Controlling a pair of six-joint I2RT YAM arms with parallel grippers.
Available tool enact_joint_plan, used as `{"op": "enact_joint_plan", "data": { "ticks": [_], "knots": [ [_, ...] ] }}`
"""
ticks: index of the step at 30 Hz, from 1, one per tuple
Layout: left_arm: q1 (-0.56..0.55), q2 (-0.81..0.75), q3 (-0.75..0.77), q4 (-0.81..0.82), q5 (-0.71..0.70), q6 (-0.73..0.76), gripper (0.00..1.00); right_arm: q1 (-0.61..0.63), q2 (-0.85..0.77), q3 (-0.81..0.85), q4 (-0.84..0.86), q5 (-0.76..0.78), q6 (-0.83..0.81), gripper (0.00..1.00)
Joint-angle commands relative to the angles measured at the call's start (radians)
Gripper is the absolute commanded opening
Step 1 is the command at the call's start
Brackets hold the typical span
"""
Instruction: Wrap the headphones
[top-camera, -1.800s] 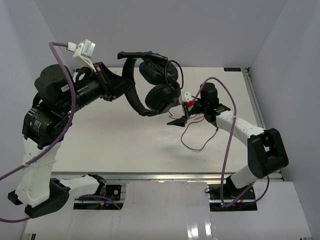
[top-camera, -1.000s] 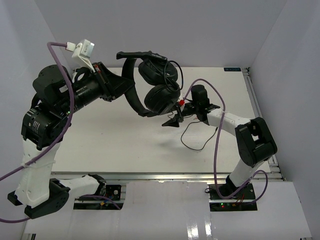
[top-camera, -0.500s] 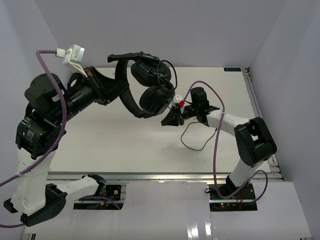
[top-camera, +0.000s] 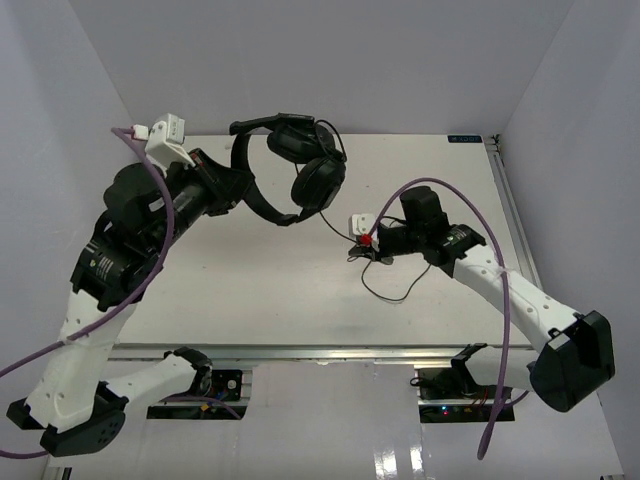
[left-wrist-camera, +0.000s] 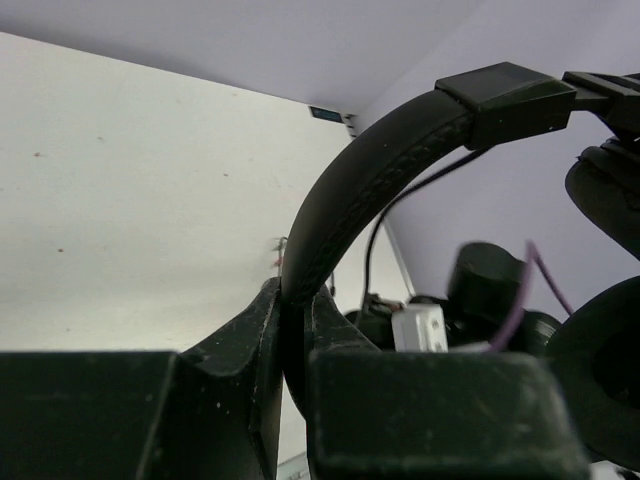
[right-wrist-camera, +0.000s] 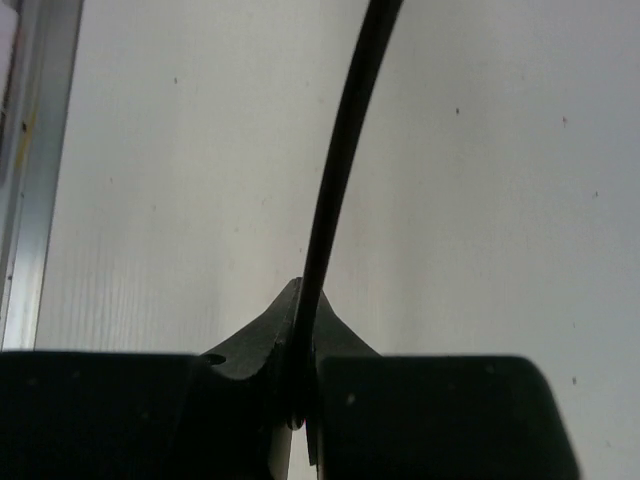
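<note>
Here the left gripper (top-camera: 240, 188) clamps the headband (left-wrist-camera: 370, 170), holding the headphones (top-camera: 318, 180) aloft above the table (top-camera: 250, 280), while the right gripper (top-camera: 366, 250) pinches the cord (right-wrist-camera: 340, 180) low beside them, probably ready for winding it round.

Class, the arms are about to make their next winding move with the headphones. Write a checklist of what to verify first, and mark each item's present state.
1. Left gripper shut on the headband: ok.
2. Right gripper pinching the cord: ok.
3. Earcups apart from the right arm: ok.
4. Cord taut between earcups and right gripper: cannot tell.
5. Slack loop clear of the right arm: cannot tell; it lies close beside the arm.
</note>
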Motion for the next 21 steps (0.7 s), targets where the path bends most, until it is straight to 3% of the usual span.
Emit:
{"op": "enact_joint_plan", "data": {
  "ticks": [1,7,15,21],
  "knots": [
    [-0.003,0.037,-0.026,0.063,-0.163,-0.016,0.00,0.009,-0.077,0.037,-0.363,0.323,-0.227,0.08],
    [-0.003,0.074,-0.051,0.111,-0.255,-0.010,0.00,0.010,-0.247,0.055,-0.512,0.510,-0.444,0.08],
    [0.000,0.207,-0.058,0.120,-0.298,0.015,0.00,0.041,-0.353,0.196,-0.611,0.510,-0.532,0.08],
    [0.001,0.357,0.004,0.104,-0.256,0.019,0.00,0.226,-0.302,0.260,-0.593,0.790,-0.539,0.08]
  ]
}}
